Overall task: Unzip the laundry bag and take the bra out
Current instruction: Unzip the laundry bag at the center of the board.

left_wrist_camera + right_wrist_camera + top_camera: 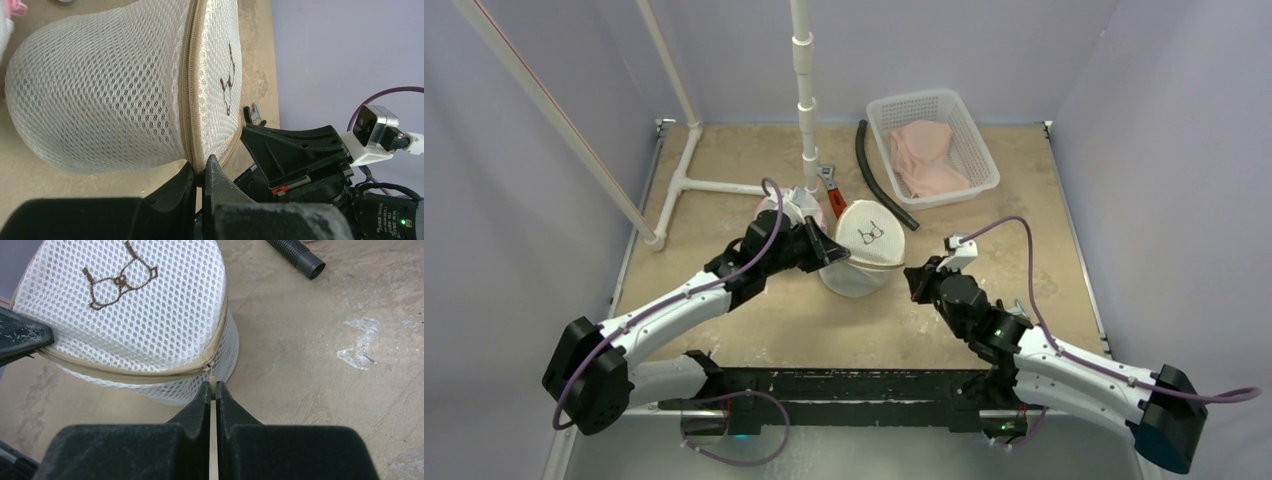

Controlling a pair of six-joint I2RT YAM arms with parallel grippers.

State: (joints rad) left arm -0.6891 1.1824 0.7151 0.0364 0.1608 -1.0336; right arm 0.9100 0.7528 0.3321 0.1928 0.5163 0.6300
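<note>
Two robot arms work a white mesh laundry bag (861, 255) at the middle of the worktop (1024, 230). The bag lies tilted, its lid, printed with a small bra outline, facing up and to the right.

The left gripper (200, 172) is pinched narrow on the tan seam at the bag's left edge and anchors it. The right gripper (213, 390) is clamped on the zipper pull (212, 374), which hangs from the slider at the near side of the bag. The zipper (125, 374) reads as closed along every stretch the cameras show. The bra cannot be made out through the mesh and is presumably inside.

By the look of it, the unzipping step is only starting: both holds are set and no gap has opened. The next move calls for the right arm to draw the pull around the curve of the lid, following the seam rather than tugging straight out. The left arm must hold firm so that the soft bag neither twists nor slides. The thin pull could slip from the fingertips if the angle goes wrong.

Behind the bag are a white pipe frame (805, 90), a red-handled wrench (832, 190), a black hose (874, 180) and a basket (980, 140) holding pink garments.
</note>
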